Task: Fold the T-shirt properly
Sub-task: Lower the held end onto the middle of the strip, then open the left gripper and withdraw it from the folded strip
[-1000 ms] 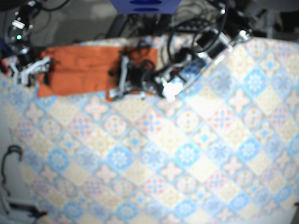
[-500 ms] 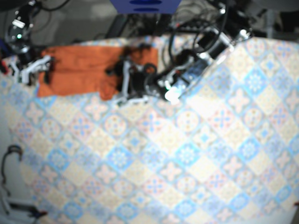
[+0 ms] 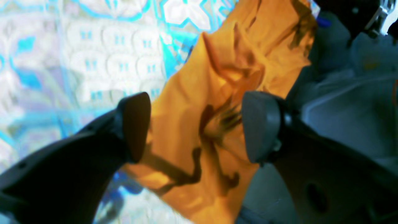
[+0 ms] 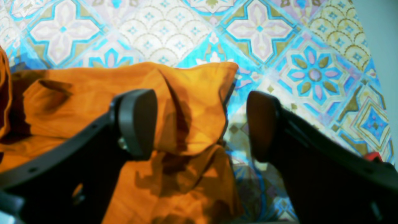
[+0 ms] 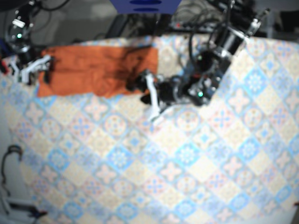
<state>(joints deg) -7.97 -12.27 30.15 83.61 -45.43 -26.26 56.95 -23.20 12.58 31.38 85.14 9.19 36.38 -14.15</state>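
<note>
The orange T-shirt [image 5: 93,67] lies folded into a long strip at the table's far left. In the base view my left gripper [image 5: 148,97] is over the strip's right end. In the left wrist view that gripper [image 3: 197,127] is open, and rumpled shirt fabric [image 3: 199,102] lies below the gap without being held. My right gripper [image 5: 33,67] sits at the strip's left end. The right wrist view shows it [image 4: 200,124] open, with a shirt corner [image 4: 192,93] under the gap, nearer its left finger [image 4: 136,121].
A tablecloth [image 5: 187,163] with blue and yellow tiles covers the table. Cables and arm hardware [image 5: 219,42] crowd the far edge at the right. A cable loop [image 5: 11,156] hangs off the table's left side.
My left gripper has moved right and toward the front, to the shirt's right end. The bunched fabric it was over now lies flatter. The right arm has stayed put.
</note>
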